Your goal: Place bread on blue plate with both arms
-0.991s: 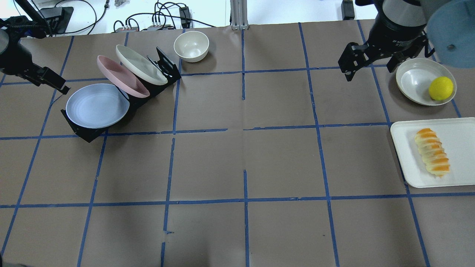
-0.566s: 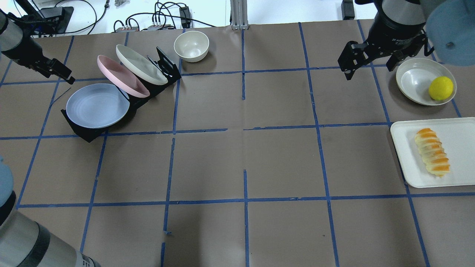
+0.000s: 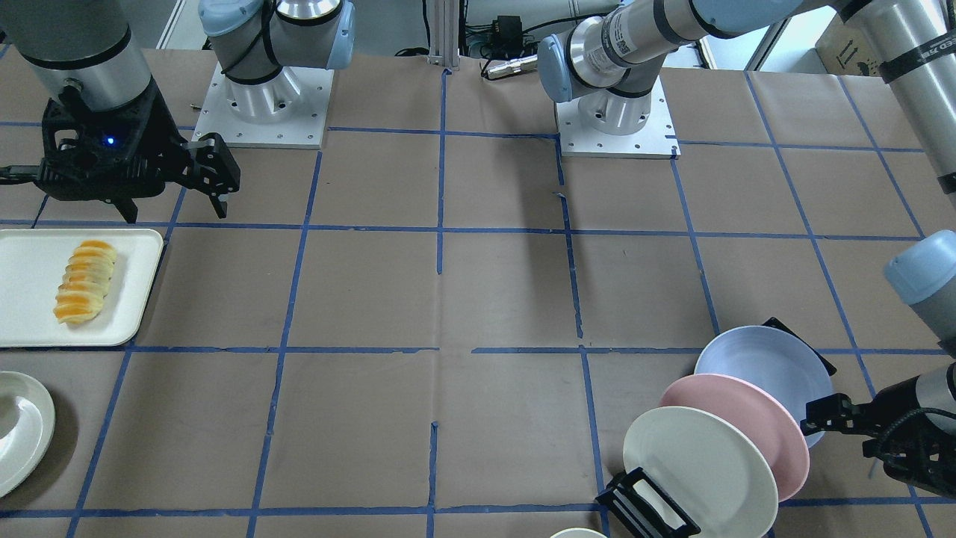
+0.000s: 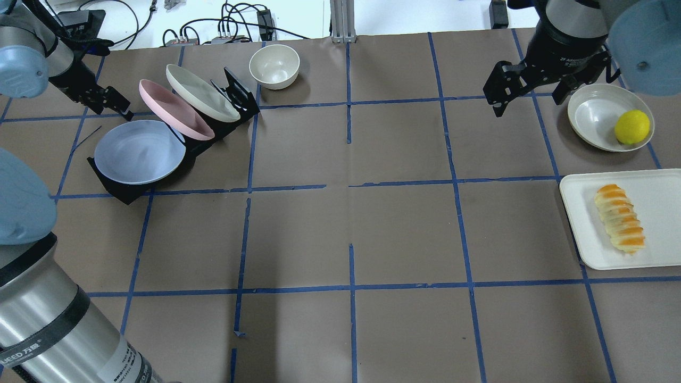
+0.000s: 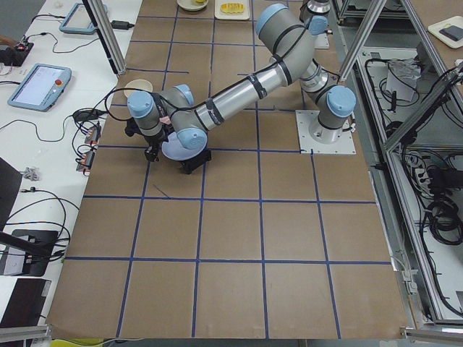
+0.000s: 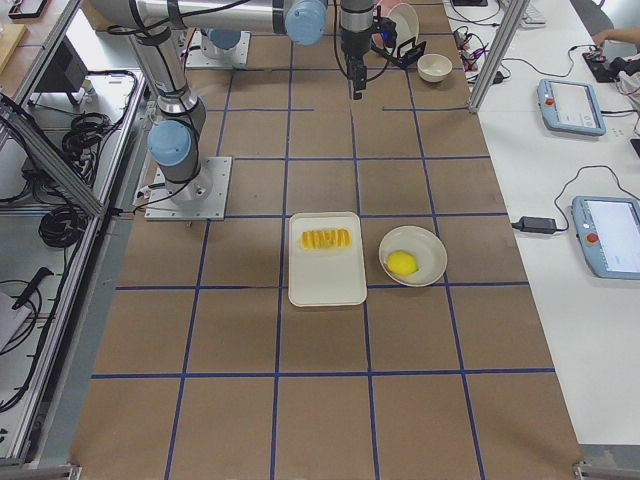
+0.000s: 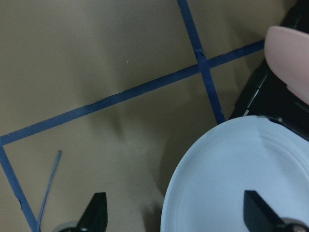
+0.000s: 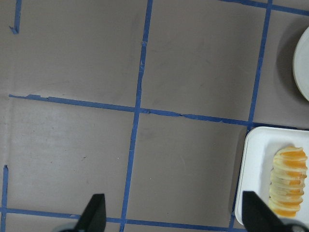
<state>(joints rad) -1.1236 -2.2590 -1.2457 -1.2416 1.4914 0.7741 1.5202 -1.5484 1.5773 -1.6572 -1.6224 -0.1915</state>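
Note:
The bread (image 4: 620, 218) lies on a white tray (image 4: 659, 191) at the right edge; it also shows in the front view (image 3: 84, 282) and the right wrist view (image 8: 288, 181). The blue plate (image 4: 139, 151) leans in the front slot of a black rack, also in the front view (image 3: 762, 362). My left gripper (image 4: 121, 109) is open and empty just behind the plate's far left rim; in the left wrist view the plate (image 7: 231, 179) fills the lower right between the fingertips (image 7: 96, 212). My right gripper (image 4: 529, 98) is open and empty, well behind the tray.
A pink plate (image 4: 173, 109) and a cream plate (image 4: 202, 93) lean in the same rack (image 4: 242, 98) behind the blue one. A cream bowl (image 4: 274, 65) stands at the back. A shallow bowl (image 4: 590, 114) holds a lemon (image 4: 632, 126) beside my right gripper.
My left gripper has moved right and back, closer to the rack and the blue plate's rim, and the left arm's elbow has swung into the lower left. The right gripper has barely moved.

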